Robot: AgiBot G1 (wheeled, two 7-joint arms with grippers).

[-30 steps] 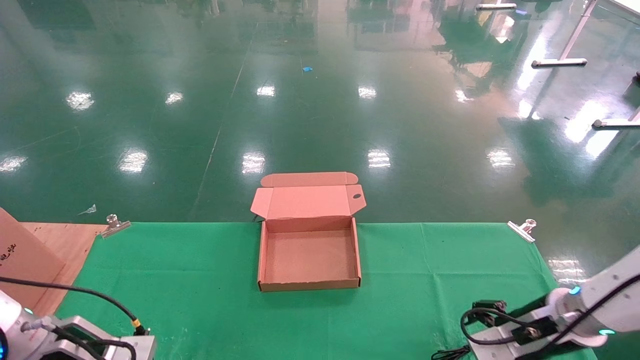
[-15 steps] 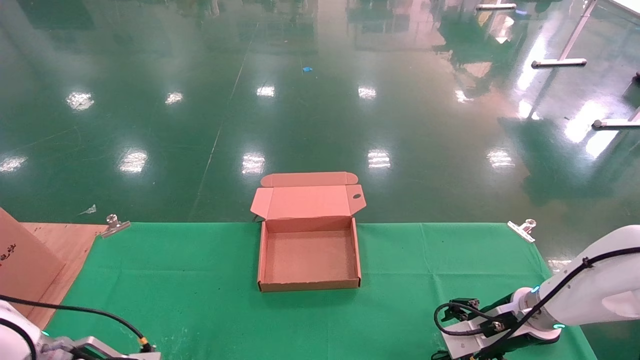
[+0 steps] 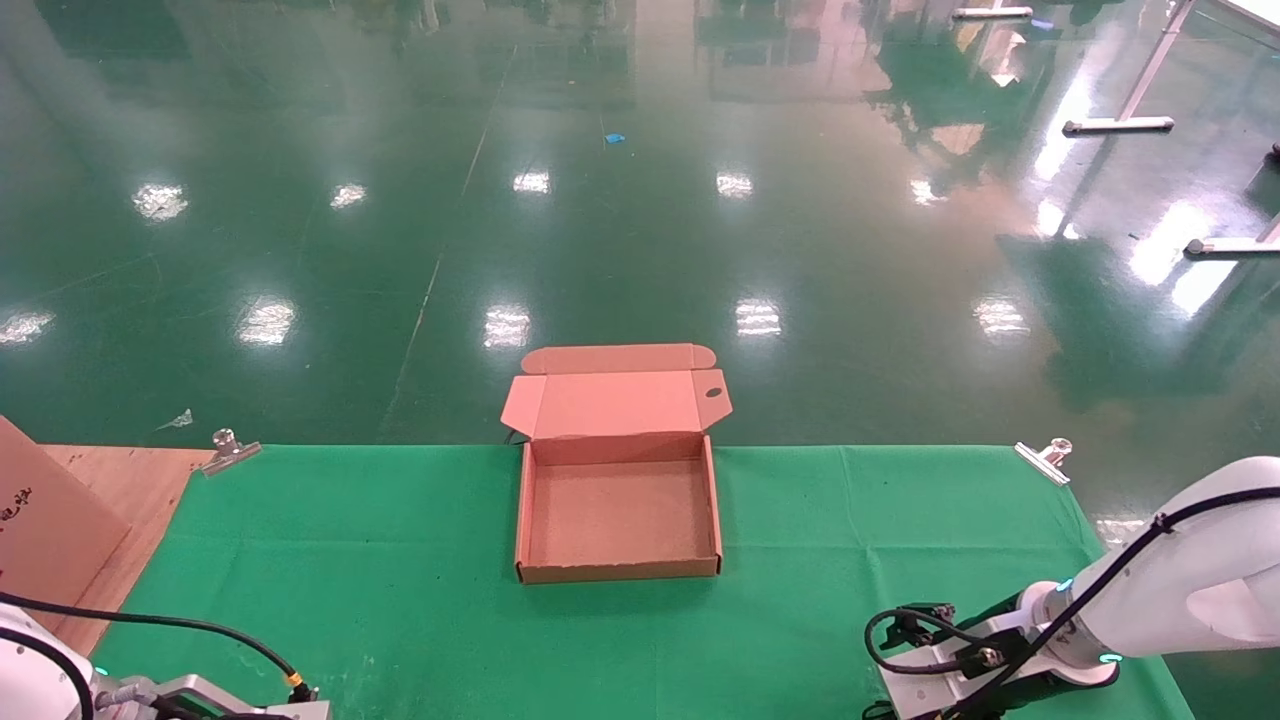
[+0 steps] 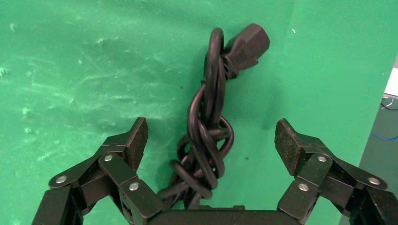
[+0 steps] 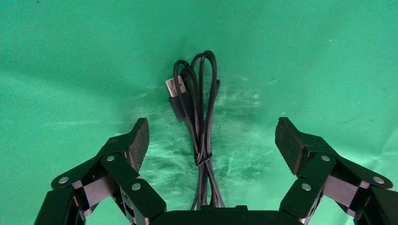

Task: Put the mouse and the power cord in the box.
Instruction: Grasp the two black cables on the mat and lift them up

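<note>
Box [image 3: 618,515]: open, mid tabletop on the green cloth [image 3: 400,560], lid folded back past the far edge; inside bare cardboard.
Power cord [image 4: 206,131]: thick black cable, twisted into a knot-like bundle, chunky plug at one end; lies flat on cloth — seen only in left wrist view, between the spread fingers.
Left pincer [image 4: 211,140]: at near left corner of tabletop, spread wide, fingers either side of the power cord, not touching it; pads [image 4: 137,136] apart from the cable.
Right pincer [image 5: 211,140]: near right corner of tabletop, also wide, poised over a thin USB cable [image 5: 197,108] — looped, tied w/ a small band, silver plug showing.
Mouse: body not visible in any view; can't tell where it is.
Right arm [image 3: 1160,590]: white, bent low over near right edge.
Other: cardboard sheet [image 3: 45,520] w/ black marks at far left, on a wood board [image 3: 140,480]; metal clips [image 3: 228,448] at cloth's far corners.
</note>
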